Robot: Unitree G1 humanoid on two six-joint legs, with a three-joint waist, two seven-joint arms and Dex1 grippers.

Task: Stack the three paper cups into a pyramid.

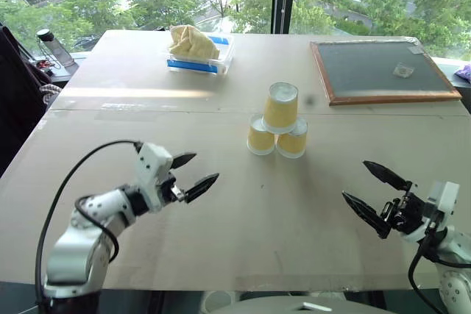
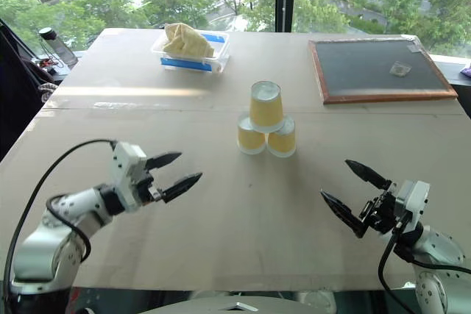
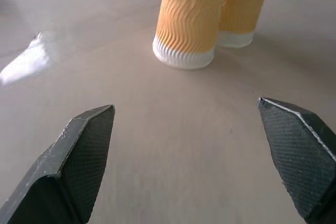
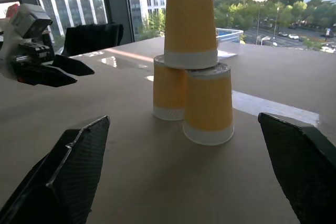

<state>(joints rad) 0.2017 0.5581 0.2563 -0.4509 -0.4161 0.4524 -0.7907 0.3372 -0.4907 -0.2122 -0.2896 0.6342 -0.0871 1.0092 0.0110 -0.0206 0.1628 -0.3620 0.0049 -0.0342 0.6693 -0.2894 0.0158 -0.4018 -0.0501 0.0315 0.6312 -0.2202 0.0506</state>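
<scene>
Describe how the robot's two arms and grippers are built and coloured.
Both arms are silver-grey metal with black joints and a looping black cable. The left gripper and right gripper each have a white housing and two black, pointed fingers with cross-hatched textured pads.

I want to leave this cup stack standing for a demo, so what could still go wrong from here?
1. The top cup sits upside down, bridging the two base cups, so the pyramid would probably topple at a light bump.
2. The left gripper and right gripper hang open, low over the table, on either side of the stack; a careless sweep inward might strike it.
</scene>
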